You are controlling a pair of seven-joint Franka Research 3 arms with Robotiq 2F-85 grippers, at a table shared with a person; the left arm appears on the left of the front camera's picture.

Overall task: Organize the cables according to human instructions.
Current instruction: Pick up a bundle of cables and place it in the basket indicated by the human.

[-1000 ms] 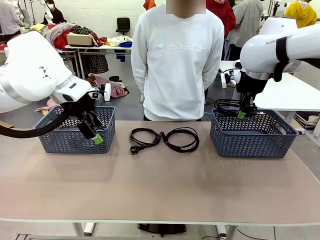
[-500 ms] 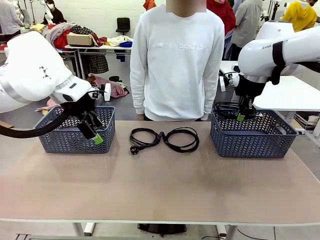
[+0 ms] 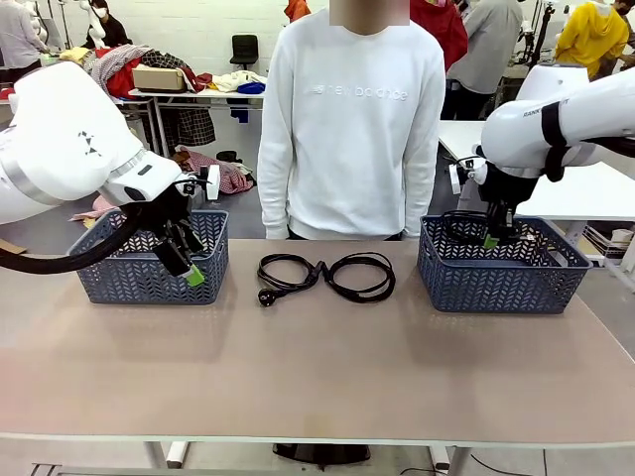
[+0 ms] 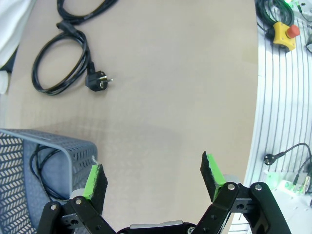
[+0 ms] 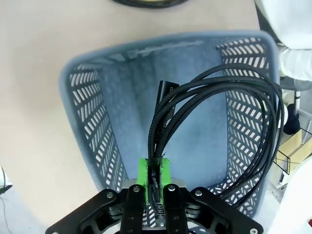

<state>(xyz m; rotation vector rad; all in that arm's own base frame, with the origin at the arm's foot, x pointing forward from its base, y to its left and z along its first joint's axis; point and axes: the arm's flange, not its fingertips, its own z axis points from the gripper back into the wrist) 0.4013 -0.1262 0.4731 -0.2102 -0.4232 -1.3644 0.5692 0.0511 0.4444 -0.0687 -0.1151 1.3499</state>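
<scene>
1. The right pincer was pressed together on a braided cable. The strands were pinched between its green pads, and the coil hung just ahead of its fingertips.
2. Directly beneath that pincer sat the right basket. To my eye the cable was held there so it could be let go inside. The loop drooped toward the basket floor, and one plug end pointed away from the fingers.
3. The left pincer stood spread wide with nothing between its pads. It hovered over the table, just beside the near corner of the left basket. A stowed cable already lay inside that basket, close by one finger.
4. Well ahead of the left pincer's tips lay a plugged cable, touching a second loose cable, both in front of the person. I judged the left pincer was held open and ready until it was told which one to fetch.
5. Compared with a second earlier, the right pincer had dropped lower and drifted outward from the table's middle. That brought the coil from above the rim down to about rim level. The left pincer and both loose cables had not moved.
</scene>
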